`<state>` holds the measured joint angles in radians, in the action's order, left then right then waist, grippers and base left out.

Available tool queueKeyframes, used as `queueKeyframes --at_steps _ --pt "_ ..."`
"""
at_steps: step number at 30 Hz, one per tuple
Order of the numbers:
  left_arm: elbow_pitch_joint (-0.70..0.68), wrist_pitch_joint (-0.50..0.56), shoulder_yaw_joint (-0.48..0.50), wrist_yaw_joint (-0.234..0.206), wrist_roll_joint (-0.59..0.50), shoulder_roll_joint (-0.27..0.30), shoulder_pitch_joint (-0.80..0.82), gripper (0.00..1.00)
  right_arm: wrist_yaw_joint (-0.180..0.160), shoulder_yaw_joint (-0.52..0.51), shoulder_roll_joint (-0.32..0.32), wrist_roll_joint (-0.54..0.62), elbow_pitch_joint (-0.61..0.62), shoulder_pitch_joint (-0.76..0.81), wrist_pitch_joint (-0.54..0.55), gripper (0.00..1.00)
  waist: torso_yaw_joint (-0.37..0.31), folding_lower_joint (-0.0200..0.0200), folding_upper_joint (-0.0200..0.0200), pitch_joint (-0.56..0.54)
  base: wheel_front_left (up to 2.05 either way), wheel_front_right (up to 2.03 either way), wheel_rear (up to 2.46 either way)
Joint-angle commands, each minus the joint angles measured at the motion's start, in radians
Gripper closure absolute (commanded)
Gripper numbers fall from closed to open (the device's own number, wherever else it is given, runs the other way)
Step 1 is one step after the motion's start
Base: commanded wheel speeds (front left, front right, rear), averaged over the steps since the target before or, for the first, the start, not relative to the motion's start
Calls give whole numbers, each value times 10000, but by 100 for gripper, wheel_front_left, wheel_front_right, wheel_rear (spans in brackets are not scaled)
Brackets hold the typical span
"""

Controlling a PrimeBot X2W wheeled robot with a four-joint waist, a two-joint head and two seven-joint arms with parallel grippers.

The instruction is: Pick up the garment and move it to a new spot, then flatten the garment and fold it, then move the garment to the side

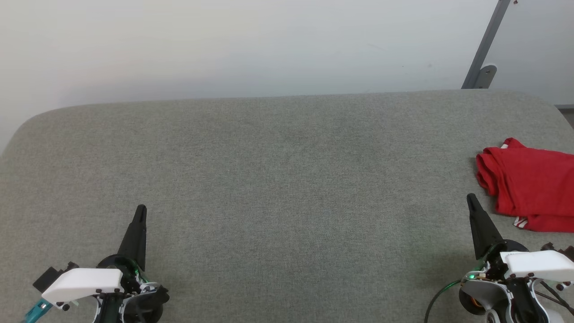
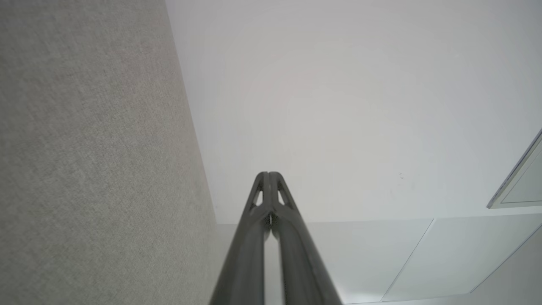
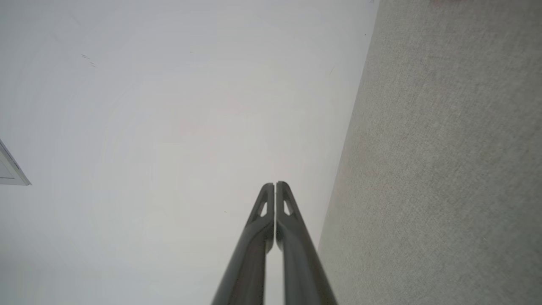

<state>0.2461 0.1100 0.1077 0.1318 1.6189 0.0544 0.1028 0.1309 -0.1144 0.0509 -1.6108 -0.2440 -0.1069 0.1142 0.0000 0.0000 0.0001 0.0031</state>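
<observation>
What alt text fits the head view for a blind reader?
A thin red garment with red-white striped trim lies folded at the right edge of a grey cloth-covered table, cut off by the frame. The left gripper and the right gripper, both dark and long-fingered, point up from the bottom corners, shut and holding nothing.

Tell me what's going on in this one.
Nothing is being handled right now. The robot's left hand and right hand are both shut and empty, low over the grey table. The red garment lies loosely folded at the table's right side, apart from the right hand.
</observation>
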Motion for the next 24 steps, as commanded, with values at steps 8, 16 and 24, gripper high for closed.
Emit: queueKeyframes --at_steps 8,16,24 --pt "-2 37 41 -22 -40 -25 127 100 -3 7 -14 -41 -28 -44 15 100 0 0 -1 0 0 0 0" --pt "-1 46 46 -22 -48 -30 128 100 -3 8 -14 -41 -28 -44 16 100 0 0 -1 0 0 0 0" --pt "-1 53 50 -22 -46 -34 129 100 -3 7 -14 -41 -28 -44 16 100 0 0 -1 0 0 0 0"
